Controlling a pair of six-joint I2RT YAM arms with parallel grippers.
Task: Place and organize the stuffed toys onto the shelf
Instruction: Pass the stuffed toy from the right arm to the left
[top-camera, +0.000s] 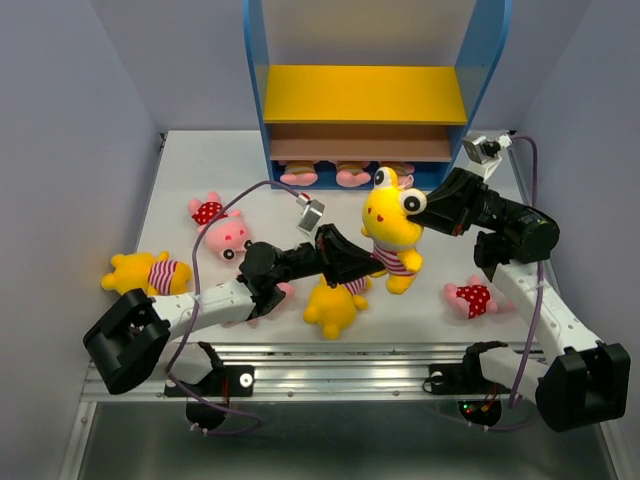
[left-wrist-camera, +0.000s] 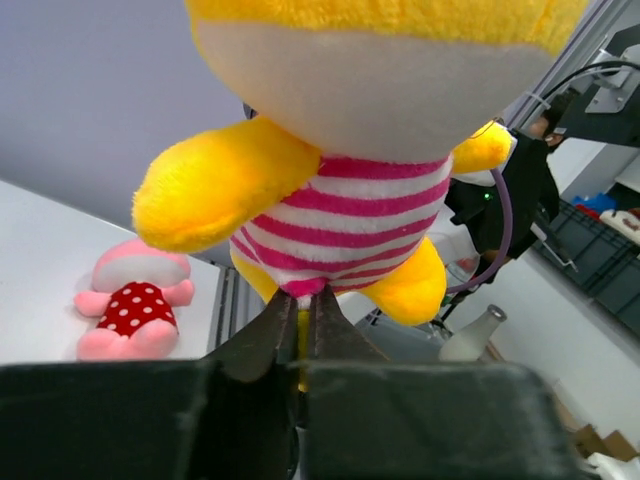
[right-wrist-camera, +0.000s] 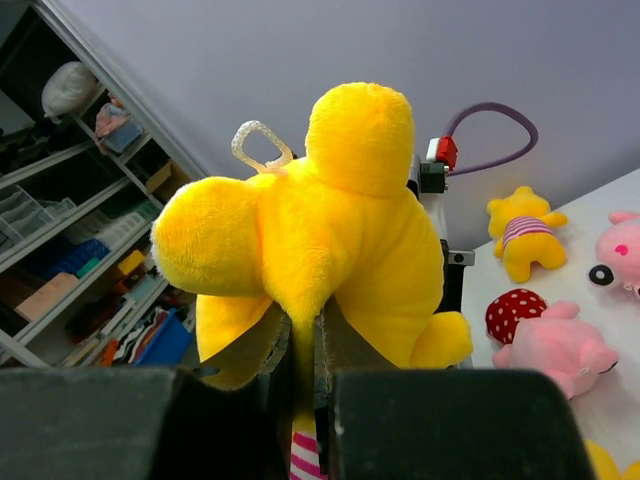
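Note:
A yellow frog in a red-striped shirt hangs upright above the table in front of the shelf, held by both grippers. My left gripper is shut on the hem of its shirt, seen from below in the left wrist view under the frog. My right gripper is shut on a fold of plush at the back of its head, the frog filling that view. Three pink toys lie on the shelf's blue base. The yellow and brown boards are bare.
On the table lie a red-dotted pig, a yellow frog at the left, a yellow frog beneath the left arm, and a red-dotted pig at the right. Something pink shows under the left forearm.

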